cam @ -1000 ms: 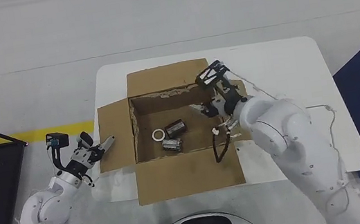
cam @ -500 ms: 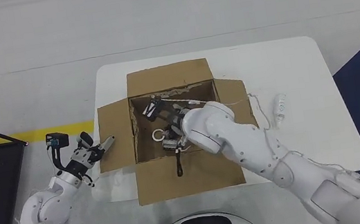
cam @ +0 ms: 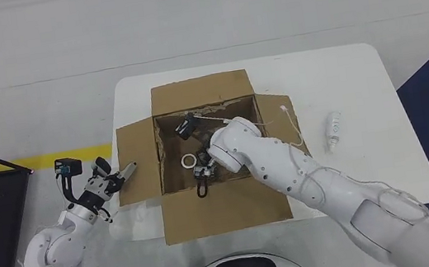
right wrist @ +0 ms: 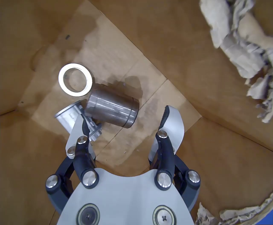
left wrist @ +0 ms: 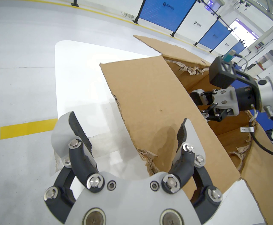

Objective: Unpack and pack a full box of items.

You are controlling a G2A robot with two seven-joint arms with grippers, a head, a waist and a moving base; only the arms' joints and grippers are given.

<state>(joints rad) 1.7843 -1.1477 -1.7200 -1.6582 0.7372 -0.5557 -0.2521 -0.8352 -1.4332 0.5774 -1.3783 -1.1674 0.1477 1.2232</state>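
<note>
Progress: by my reading, unpacking is partly done. One item is out, three metal parts remain inside, and repacking has not begun.
Left gripper: the left gripper point(left wrist: 128, 119) hovers at the box's 9 o'clock, just off the left flap, with its fingers spread and empty.
Box: the cardboard box point(cam: 200, 91) sits mid-table point(cam: 355, 71) with its flaps folded out.
Right gripper: the right gripper point(right wrist: 124, 116) is down inside the box, jaws wide apart and holding nothing, just beside the parts.
Flanged sleeve: the flanged metal sleeve point(right wrist: 68, 116) lies on its side against the cylinder.
Cylinder: the metal cylinder point(right wrist: 113, 110) lies on its side, long axis flat along the floor, with one end by the ring. Its clock bearing is hidden under the arm.
Ring: the metal ring point(right wrist: 75, 80) lies flat, hole up, at the floor's 8 o'clock.
Unpacked: the small white item point(cam: 331, 128) lies on the table at the box's 3 o'clock.
</note>
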